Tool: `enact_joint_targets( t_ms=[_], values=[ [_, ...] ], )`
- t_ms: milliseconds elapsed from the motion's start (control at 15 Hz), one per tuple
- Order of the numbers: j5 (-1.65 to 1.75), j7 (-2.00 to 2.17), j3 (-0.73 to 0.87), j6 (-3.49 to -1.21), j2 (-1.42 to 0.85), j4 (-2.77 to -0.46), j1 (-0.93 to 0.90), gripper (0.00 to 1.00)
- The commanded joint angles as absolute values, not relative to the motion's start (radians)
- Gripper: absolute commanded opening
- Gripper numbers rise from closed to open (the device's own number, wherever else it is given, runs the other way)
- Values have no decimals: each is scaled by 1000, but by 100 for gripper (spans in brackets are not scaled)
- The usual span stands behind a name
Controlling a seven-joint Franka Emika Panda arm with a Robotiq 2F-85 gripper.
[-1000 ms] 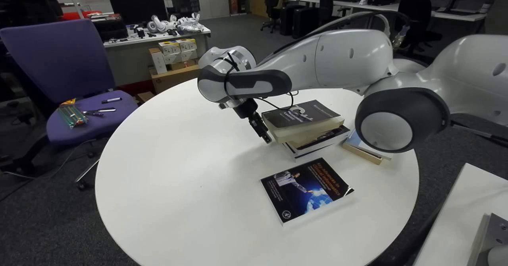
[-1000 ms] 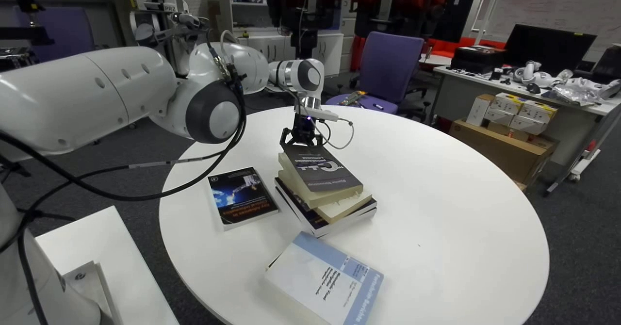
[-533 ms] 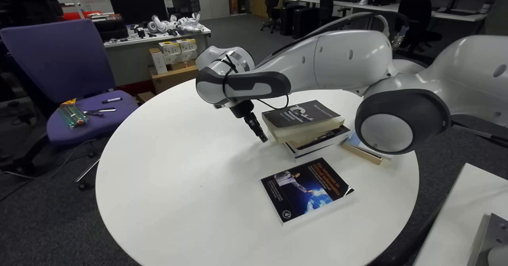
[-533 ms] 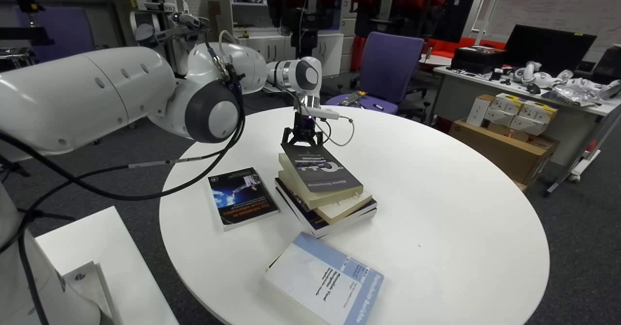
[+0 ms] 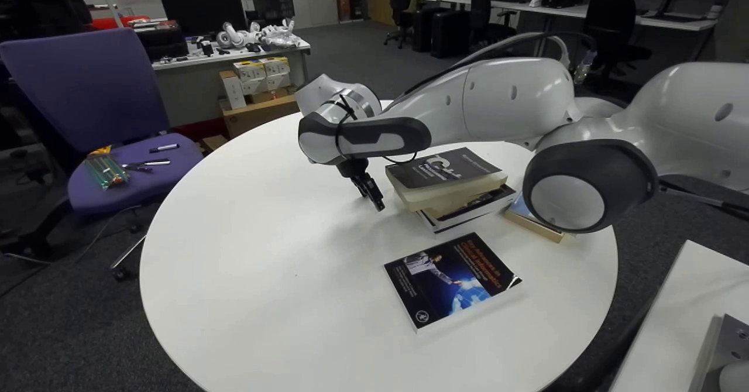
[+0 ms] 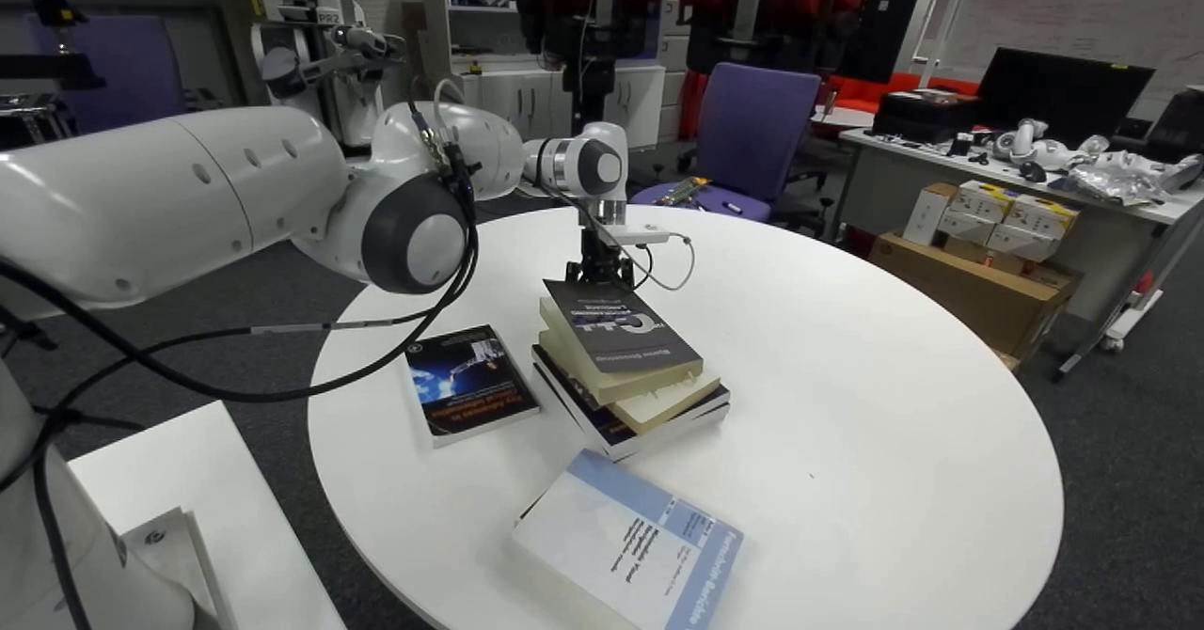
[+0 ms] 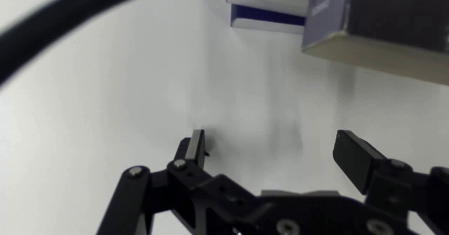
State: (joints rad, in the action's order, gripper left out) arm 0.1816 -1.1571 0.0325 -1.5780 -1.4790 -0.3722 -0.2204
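In an exterior view, a blue-and-white book (image 6: pixel 607 536) lies before a book stack (image 6: pixel 628 353) on a table (image 6: pixel 894 404); beside the stack, a dark book (image 6: pixel 470 381); just behind the stack, the gripper (image 7: pixel 269 145), jaws spread wide in the wrist view.

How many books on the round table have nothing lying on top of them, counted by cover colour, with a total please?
Dark grey: 1, the C++ book
Black and blue: 1, the Key Advances book
White and blue: 1, the pale book
Total: 3
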Motion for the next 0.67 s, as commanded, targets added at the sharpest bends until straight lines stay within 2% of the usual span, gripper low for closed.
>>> enact_joint_targets(
  t_ms=[0,400,600],
  values=[
    [182,-1156,32,-1578,-1476,-376,-221,100],
    [182,-1156,32,-1579,-1475,-377,-223,100],
    [231,-1192,58,-1675,-1478,-352,-280,100]
  ],
)
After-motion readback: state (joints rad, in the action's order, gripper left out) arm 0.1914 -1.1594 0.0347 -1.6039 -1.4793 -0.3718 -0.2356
